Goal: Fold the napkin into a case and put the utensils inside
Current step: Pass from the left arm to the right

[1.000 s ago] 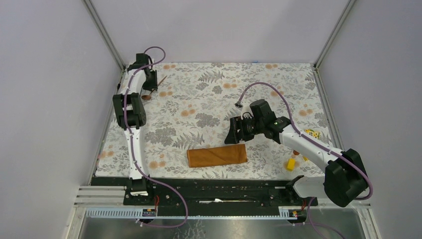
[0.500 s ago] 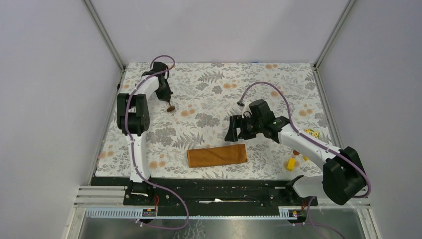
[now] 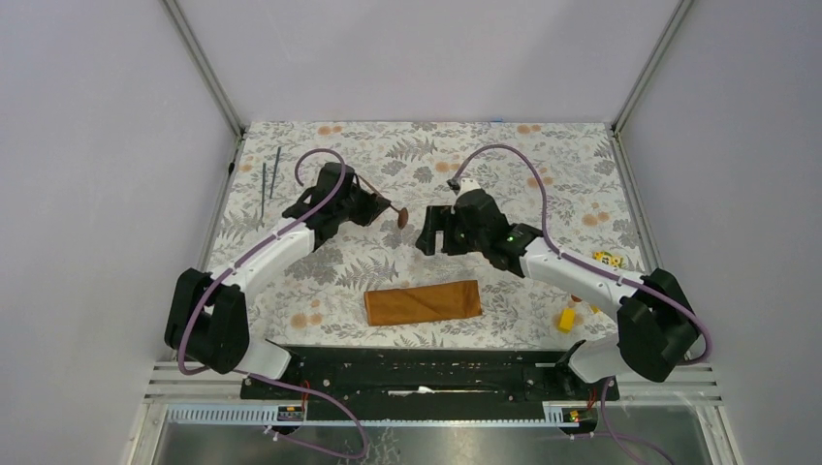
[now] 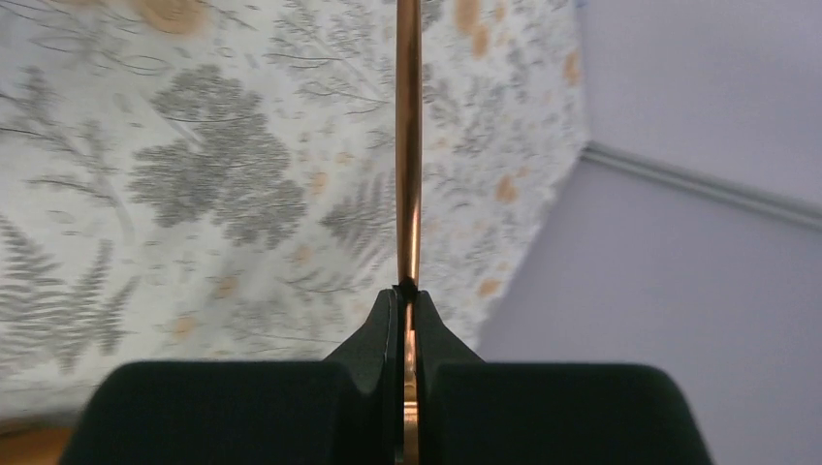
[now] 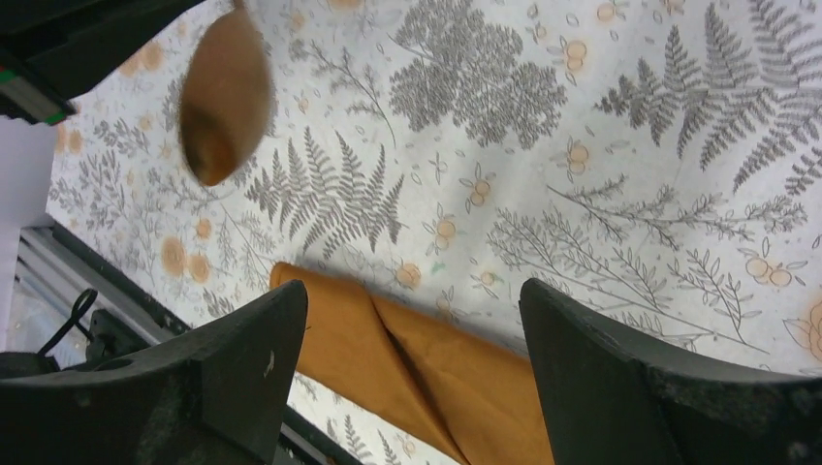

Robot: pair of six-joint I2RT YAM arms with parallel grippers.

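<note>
Copper first: pinches the spoon [image 3: 400, 219] in the left gripper [image 4: 404, 295], brings it from far left to mid-table, near the right gripper [image 5: 409, 305], now spread wider. Leaves the folded case [image 3: 423, 302] near, middle; two grey rods [image 3: 269, 174] far left. Looks ready for handing over.

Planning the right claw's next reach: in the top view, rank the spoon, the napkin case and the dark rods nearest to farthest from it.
From the right claw:
1. spoon, just left of it, in the left claw.
2. case, toward the near edge.
3. rods, far-left corner.
</note>
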